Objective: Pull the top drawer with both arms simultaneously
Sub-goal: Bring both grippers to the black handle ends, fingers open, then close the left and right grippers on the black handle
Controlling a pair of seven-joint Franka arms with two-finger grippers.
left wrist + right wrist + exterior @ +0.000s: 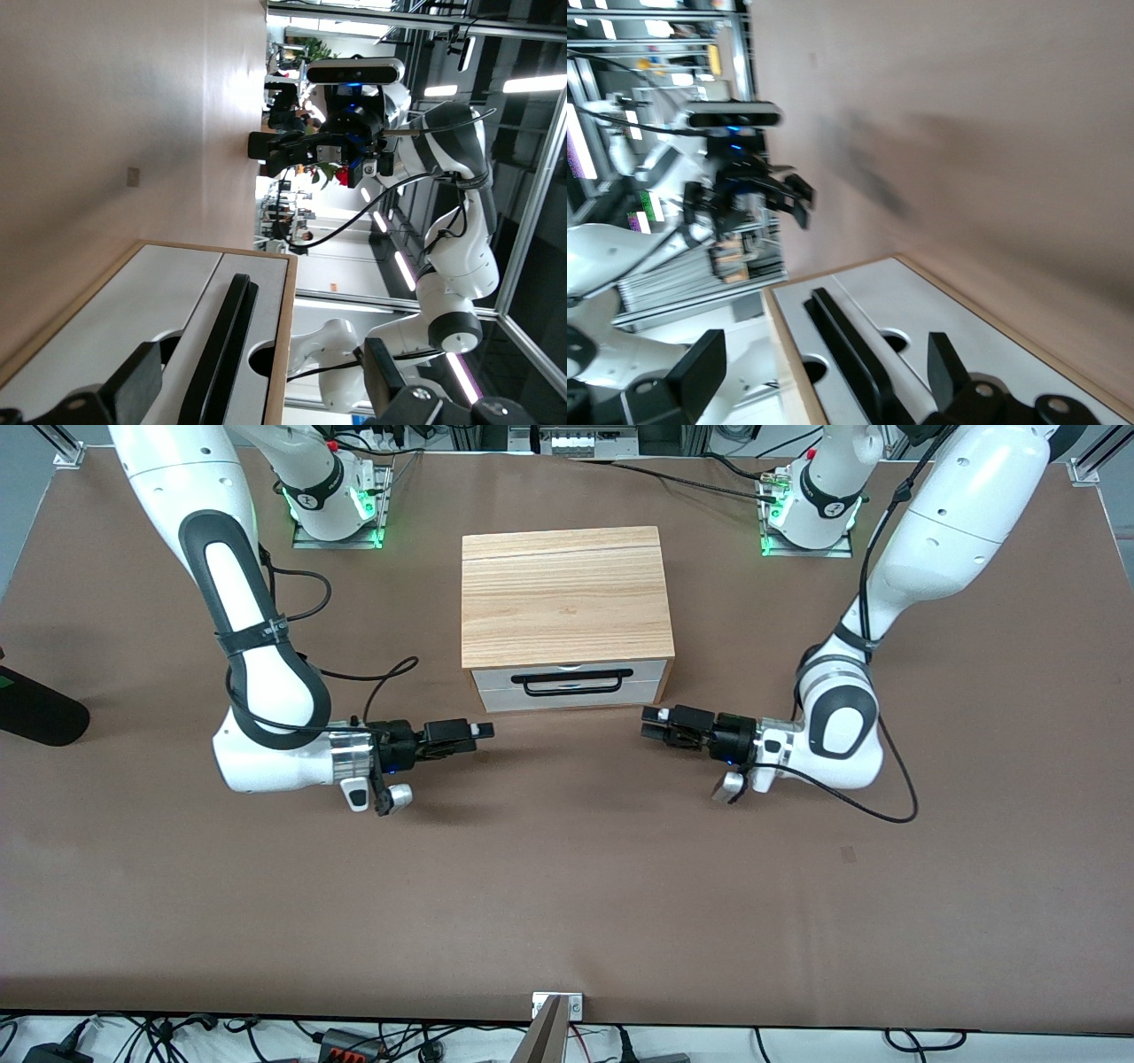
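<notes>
Top drawer (571, 676) shut, facing the front camera | left gripper (656, 726) and right gripper (478, 731) flank its front, both spread open, empty | you want even grabs on handle (571, 682).
</notes>
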